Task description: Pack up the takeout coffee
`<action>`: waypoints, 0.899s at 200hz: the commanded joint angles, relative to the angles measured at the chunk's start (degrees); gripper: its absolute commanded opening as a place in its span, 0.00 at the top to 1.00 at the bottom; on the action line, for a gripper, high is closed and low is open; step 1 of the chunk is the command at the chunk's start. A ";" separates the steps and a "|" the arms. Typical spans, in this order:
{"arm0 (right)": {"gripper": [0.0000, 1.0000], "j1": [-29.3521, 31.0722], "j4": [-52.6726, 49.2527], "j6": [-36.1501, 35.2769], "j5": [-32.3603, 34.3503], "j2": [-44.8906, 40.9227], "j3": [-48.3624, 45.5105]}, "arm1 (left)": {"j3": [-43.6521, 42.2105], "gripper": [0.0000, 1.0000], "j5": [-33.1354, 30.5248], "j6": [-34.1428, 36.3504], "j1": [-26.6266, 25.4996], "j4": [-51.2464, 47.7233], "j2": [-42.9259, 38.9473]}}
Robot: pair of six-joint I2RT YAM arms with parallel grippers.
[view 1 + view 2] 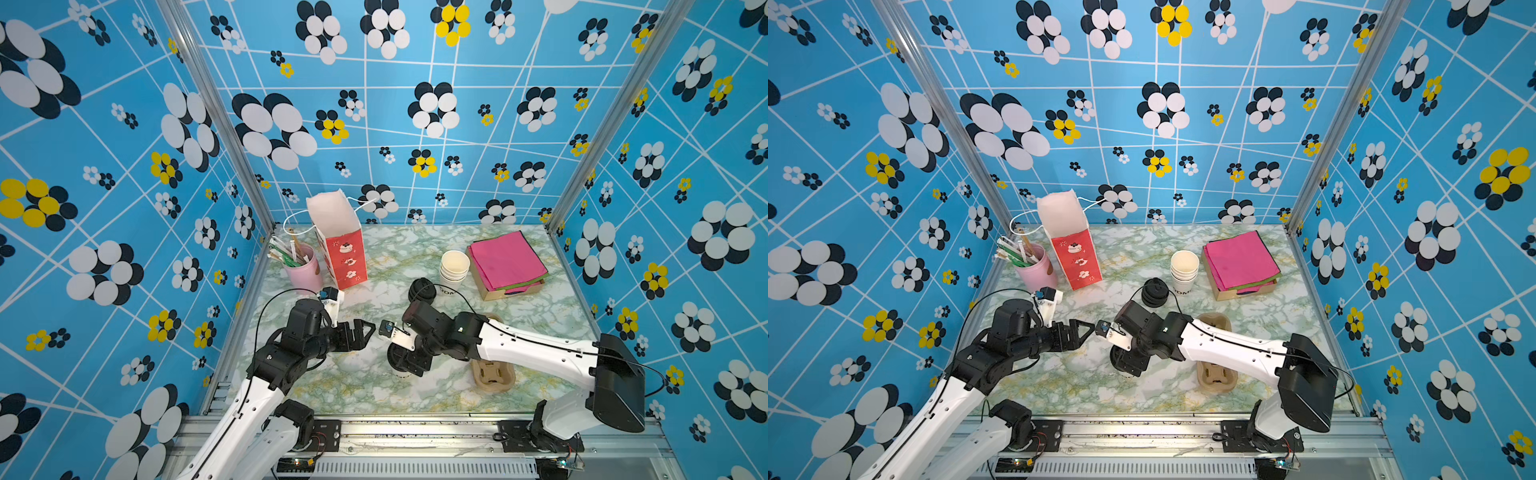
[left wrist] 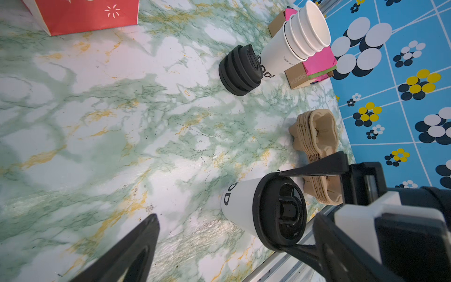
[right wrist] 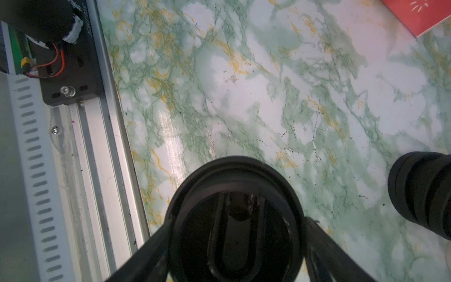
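Note:
The takeout coffee (image 2: 244,205), a white cup with dark lettering and a black lid (image 3: 234,219), stands upright on the marble table near the front edge. My right gripper (image 3: 238,223) comes down over it, one finger pressed against each side of the lid's rim. In both top views the right gripper (image 1: 409,359) hides most of the cup (image 1: 1126,371). My left gripper (image 1: 365,328) hovers open just left of the cup with nothing between its fingers (image 2: 144,239). A red and white paper bag (image 1: 340,253) stands open at the back left.
A stack of black lids (image 1: 422,290) and a stack of lidless white cups (image 1: 454,266) sit behind the right arm. A box of pink napkins (image 1: 505,259) is at the back right. Brown pulp carriers (image 1: 492,374) lie under the right arm, and a pink utensil cup (image 1: 301,270) stands beside the bag.

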 commanded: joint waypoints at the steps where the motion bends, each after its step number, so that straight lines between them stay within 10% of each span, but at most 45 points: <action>1: 0.20 0.11 -3.48 0.97 1.00 0.89 0.14 | -1.58 0.01 2.80 -1.58 0.66 1.03 -0.86; 88: 0.27 0.12 -5.52 -0.01 1.68 2.15 0.34 | -11.70 0.45 16.00 -11.90 0.16 12.52 2.14; 180: 0.30 0.11 -5.38 0.41 1.24 2.44 0.38 | -13.07 0.68 18.35 -14.02 -3.55 19.73 9.15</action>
